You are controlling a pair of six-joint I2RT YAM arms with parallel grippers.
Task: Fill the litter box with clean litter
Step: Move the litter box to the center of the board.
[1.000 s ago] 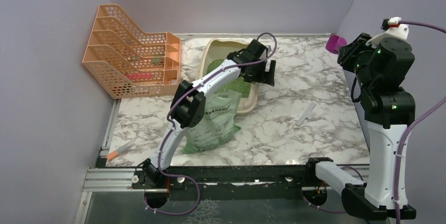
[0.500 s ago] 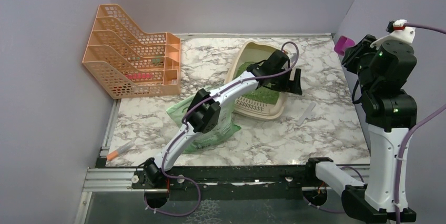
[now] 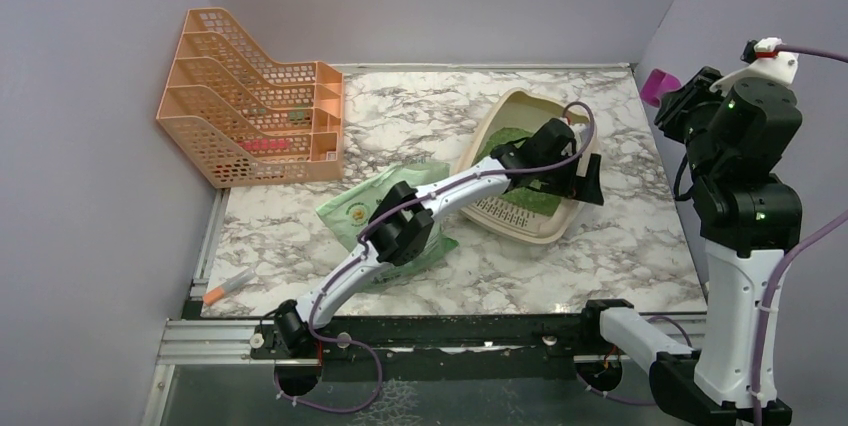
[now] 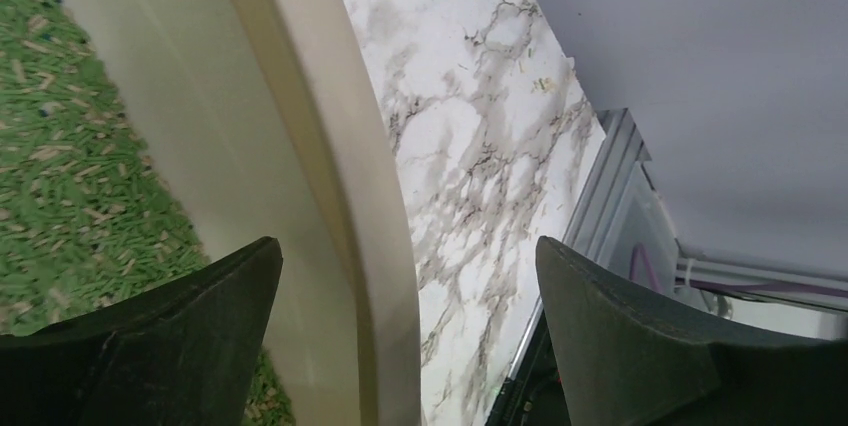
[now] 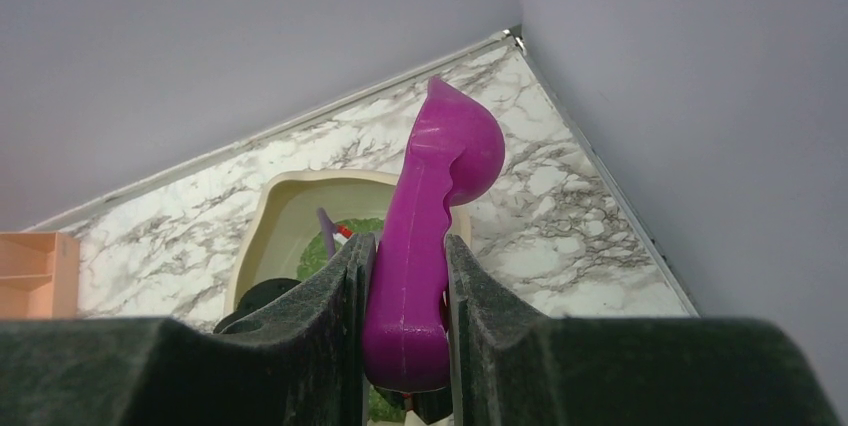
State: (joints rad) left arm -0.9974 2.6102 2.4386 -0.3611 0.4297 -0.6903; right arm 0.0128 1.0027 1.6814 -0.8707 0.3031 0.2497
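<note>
Straddling litter box (image 4: 330,146) side wall, my left pincer (image 4: 405,256) stood wide: one finger inside above clean litter (image 4: 70,166), other outside over table (image 4: 470,136), neither touching rim. Green layer covered box floor. Bag (image 3: 370,211) lay flat beside box. My right pincer (image 5: 405,256), raised beyond box's right side, clamped magenta scoop (image 5: 440,176). Step, I judged: positioning box, fill partly done. Next: lift clear, level litter with scoop.

An orange mesh file rack (image 3: 255,116) stands back-left on the marble table (image 3: 420,111), an orange-tipped pen (image 3: 228,286) lies front-left.
</note>
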